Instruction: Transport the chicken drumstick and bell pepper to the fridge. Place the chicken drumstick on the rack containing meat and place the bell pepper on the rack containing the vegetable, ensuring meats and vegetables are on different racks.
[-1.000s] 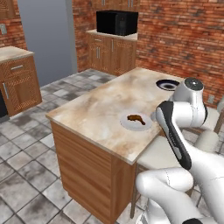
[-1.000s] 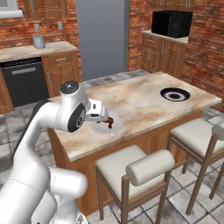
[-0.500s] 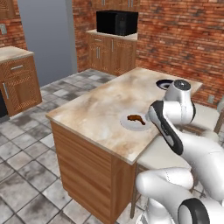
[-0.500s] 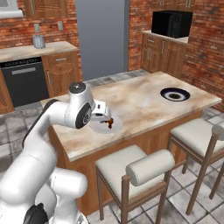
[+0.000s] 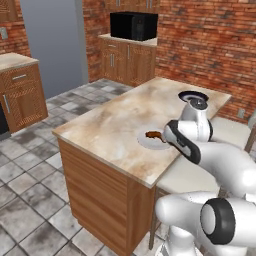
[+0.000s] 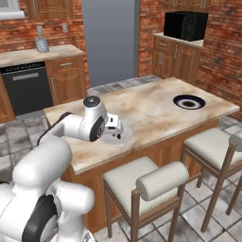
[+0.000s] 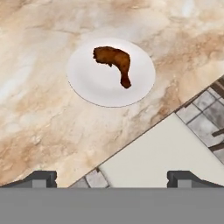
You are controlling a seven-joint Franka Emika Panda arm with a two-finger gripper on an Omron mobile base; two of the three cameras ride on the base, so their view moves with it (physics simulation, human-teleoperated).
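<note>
The chicken drumstick (image 7: 114, 59), glossy reddish-brown, lies on a white plate (image 7: 94, 85) near the island's stool-side edge; it also shows as a small brown shape (image 5: 152, 134) and a dark speck (image 6: 120, 136). My gripper (image 7: 112, 178) hovers above and just off the counter edge, short of the plate, open, with nothing between its fingertips (image 7: 41, 177). From the base views the hand (image 5: 171, 137) (image 6: 113, 125) sits right beside the plate. The fridge (image 5: 50, 45) (image 6: 111, 40) stands tall and grey across the floor, its racks hidden. The bell pepper is out of view.
A round dish with a dark rim and a pale ring inside it sits farther along the island. Padded stools (image 6: 146, 177) (image 6: 210, 142) stand below the counter edge under my hand. Wooden cabinets with a black microwave (image 5: 134, 26) line the brick wall.
The arm has folded down and forward, bringing the hand closer over the plate. The jaws stayed open; the drumstick has not moved.
</note>
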